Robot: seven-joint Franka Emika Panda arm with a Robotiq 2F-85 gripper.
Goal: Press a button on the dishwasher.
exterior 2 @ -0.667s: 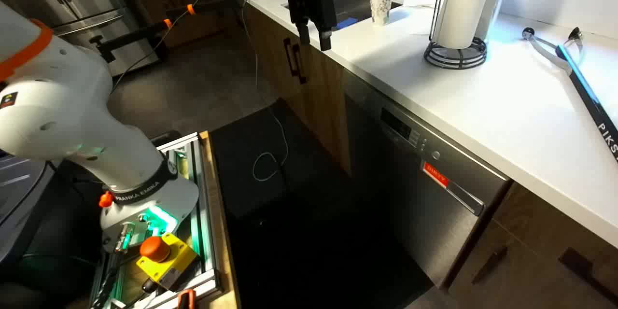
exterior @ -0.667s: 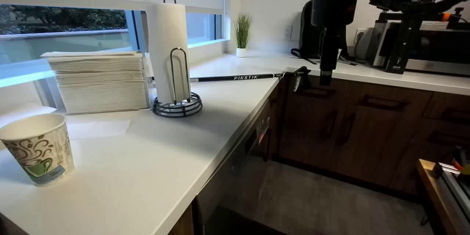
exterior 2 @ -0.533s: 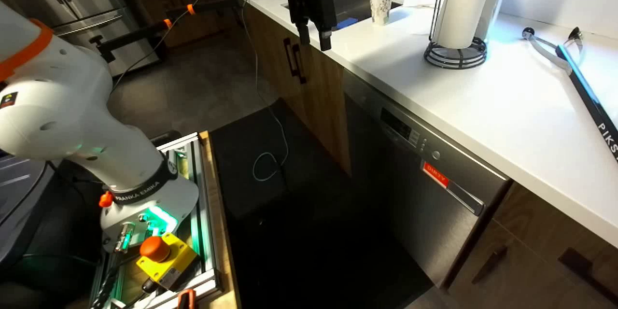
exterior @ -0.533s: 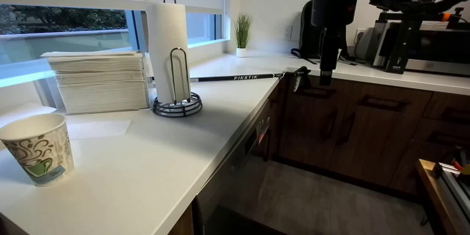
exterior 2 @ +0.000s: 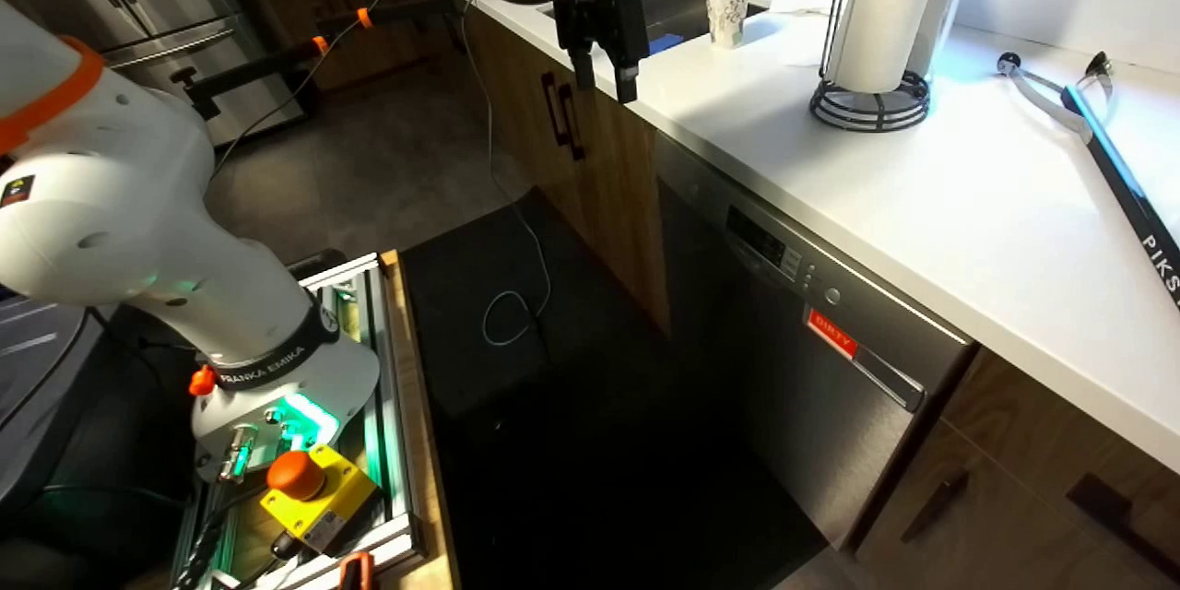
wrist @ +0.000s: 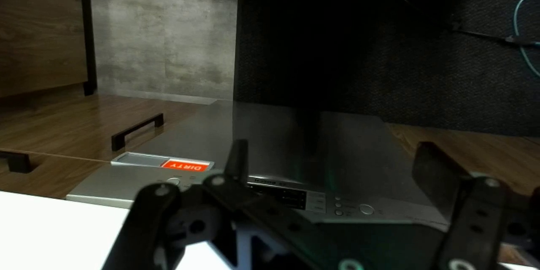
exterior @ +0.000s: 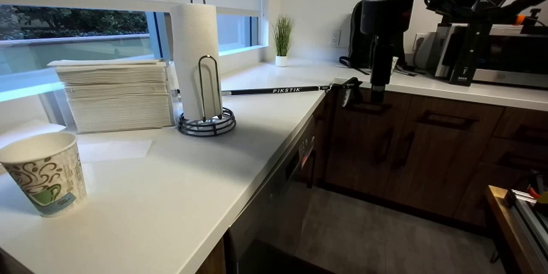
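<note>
Since the dishwasher (exterior 2: 830, 415) sits built in under the counter (exterior 2: 968, 230), w/ wooden cabinets (exterior 2: 1014, 456) either side, we get its front facing out. Control strip (exterior 2: 885, 323) runs along the top, round buttons (wrist: 366, 209) on it in the wrist view, prob. up there so folks can reach 'em standing. And there's the red DIRTY sign (exterior 2: 831, 334) at the strip's lower edge; we reckon it's there so nobody unloads by mistake.

Now the gripper (exterior 2: 606, 85): hangs nose-down near the counter's front edge, well apart from the strip, fingers (wrist: 436, 173) spread wide, nothing btwn 'em. High pos. makes sense to us, b/c it should clear that edge on any drop. For the press, tho, we'd want those fingers together & turned to the strip; spread, one tip could skid or catch 2 buttons. Paper towel roll (exterior: 197, 60) stands upright on its wire stand (exterior: 206, 128), back from the edge, prob. out of harm's way. No finger on a button yet.
</note>
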